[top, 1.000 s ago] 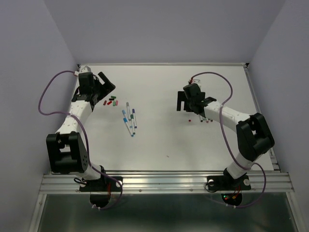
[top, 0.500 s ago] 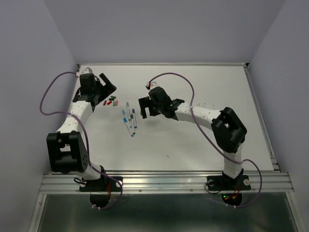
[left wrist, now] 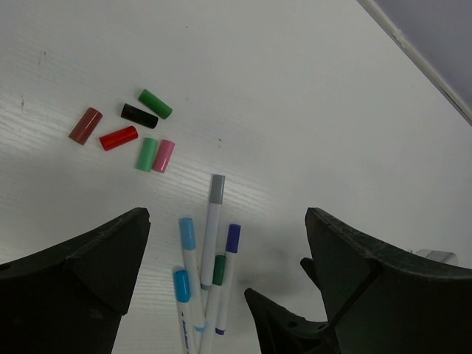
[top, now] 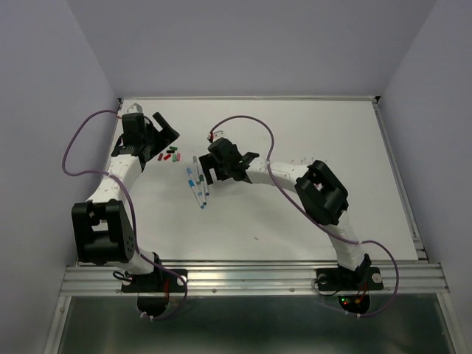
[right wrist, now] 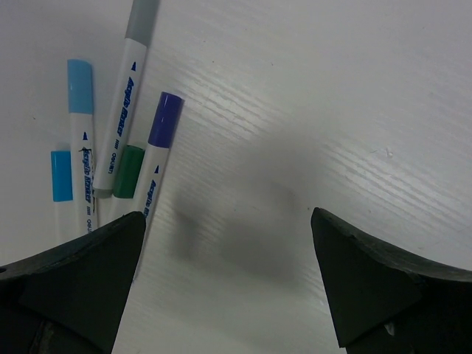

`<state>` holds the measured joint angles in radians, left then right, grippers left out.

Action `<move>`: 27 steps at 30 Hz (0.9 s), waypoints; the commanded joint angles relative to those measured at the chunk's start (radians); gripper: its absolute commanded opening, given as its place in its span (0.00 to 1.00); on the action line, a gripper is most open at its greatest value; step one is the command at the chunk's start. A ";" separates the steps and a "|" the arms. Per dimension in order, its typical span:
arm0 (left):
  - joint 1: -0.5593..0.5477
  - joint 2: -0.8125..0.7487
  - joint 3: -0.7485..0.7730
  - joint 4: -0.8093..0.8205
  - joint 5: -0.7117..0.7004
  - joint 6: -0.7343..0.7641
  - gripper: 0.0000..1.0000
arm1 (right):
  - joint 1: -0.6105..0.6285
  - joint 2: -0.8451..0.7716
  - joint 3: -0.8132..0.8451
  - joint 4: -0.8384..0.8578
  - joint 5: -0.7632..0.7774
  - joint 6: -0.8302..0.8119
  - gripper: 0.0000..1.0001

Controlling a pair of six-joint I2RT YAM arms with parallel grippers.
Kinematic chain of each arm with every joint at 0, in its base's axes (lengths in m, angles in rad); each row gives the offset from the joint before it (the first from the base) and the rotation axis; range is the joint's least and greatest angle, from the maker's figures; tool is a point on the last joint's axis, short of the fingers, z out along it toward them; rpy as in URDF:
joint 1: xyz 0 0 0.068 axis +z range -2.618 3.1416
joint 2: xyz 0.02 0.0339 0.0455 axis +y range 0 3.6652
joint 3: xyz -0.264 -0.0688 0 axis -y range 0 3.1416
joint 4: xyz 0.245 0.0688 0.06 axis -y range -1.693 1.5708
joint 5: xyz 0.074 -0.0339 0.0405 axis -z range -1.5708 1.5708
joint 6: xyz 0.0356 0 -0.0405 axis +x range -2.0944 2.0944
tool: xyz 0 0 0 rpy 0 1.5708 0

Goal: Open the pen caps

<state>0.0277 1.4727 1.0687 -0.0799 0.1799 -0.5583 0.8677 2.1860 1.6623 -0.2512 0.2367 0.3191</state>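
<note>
1. While both claws stand spread wide and hold nothing, the task looks roughly half done.
2. Done: six loose pen caps lie on the worktop (left wrist: pixel 332 88), up and to the left of the grey-capped pen (left wrist: pixel 214 221) in the left wrist view. They are maroon (left wrist: pixel 85 125), red (left wrist: pixel 119 137), black (left wrist: pixel 139 116), green (left wrist: pixel 155 103), pale green (left wrist: pixel 147 154) and pink (left wrist: pixel 164 155).
3. Left: the grey-capped pen and four neighbours beside it are still closed, capped light blue (left wrist: pixel 187 233), blue (left wrist: pixel 181 285), purple (left wrist: pixel 233 238) and dark green (left wrist: pixel 219 270).
4. The right claw (right wrist: pixel 227 215) hovers just right of the grey-capped pen; the left claw (top: pixel 157 139) hangs beyond the loose caps from it.
5. At least five caps probably remain to be pulled.
</note>
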 commanded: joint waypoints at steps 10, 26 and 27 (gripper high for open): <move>-0.003 -0.002 -0.016 0.051 0.020 0.014 0.99 | 0.039 0.057 0.094 -0.014 0.032 -0.023 1.00; -0.003 0.001 -0.003 0.045 0.015 0.014 0.99 | 0.077 0.107 0.100 -0.109 0.216 -0.038 1.00; -0.003 0.000 -0.001 0.043 0.013 0.014 0.99 | 0.077 0.106 0.094 -0.111 0.219 -0.037 1.00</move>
<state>0.0280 1.4784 1.0588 -0.0673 0.1879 -0.5579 0.9367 2.2711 1.7370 -0.3122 0.3866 0.2913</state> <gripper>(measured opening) 0.986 0.998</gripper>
